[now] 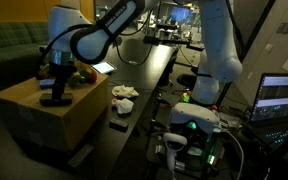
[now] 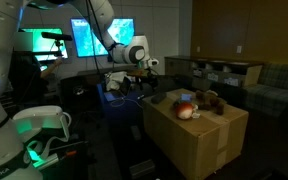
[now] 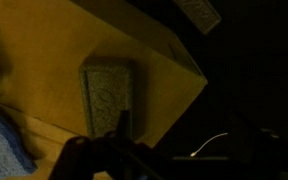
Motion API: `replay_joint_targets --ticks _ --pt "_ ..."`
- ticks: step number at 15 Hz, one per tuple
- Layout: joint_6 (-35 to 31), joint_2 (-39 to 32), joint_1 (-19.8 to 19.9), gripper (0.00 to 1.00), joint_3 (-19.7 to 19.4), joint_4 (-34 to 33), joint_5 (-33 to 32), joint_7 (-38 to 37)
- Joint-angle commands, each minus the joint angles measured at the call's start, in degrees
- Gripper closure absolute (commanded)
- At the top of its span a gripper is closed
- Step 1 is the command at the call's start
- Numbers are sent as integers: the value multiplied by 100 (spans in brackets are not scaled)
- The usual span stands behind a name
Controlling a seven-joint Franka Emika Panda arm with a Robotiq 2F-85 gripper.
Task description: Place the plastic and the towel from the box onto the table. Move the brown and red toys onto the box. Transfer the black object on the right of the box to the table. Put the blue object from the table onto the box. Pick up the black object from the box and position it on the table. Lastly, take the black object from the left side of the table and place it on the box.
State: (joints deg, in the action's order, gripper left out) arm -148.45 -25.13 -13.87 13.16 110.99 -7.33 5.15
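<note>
A cardboard box stands on the dark table; it also shows in an exterior view and the wrist view. A red toy and a brown toy lie on the box. A flat black object lies on the box near its edge; in the wrist view it is a dark rectangle. My gripper hangs just above it, open and empty; its dark fingers fill the bottom of the wrist view. A white towel and plastic lie on the table.
A small black object lies on the table near its front edge. A blue item lies on the box beside my gripper. Monitors and a laptop stand around. A sofa stands behind the box.
</note>
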Motion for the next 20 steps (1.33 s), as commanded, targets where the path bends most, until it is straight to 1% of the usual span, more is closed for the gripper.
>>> replay_joint_targets --ticks 1,3,8,20 --pt "-387 22 -145 0 -220 142 -370 11" --pt "-476 -51 -180 0 -302 137 -552 -2" --pt "-576 -173 -203 0 -431 86 -747 -11" --pt "-425 -540 -105 0 -536 -294 -700 193"
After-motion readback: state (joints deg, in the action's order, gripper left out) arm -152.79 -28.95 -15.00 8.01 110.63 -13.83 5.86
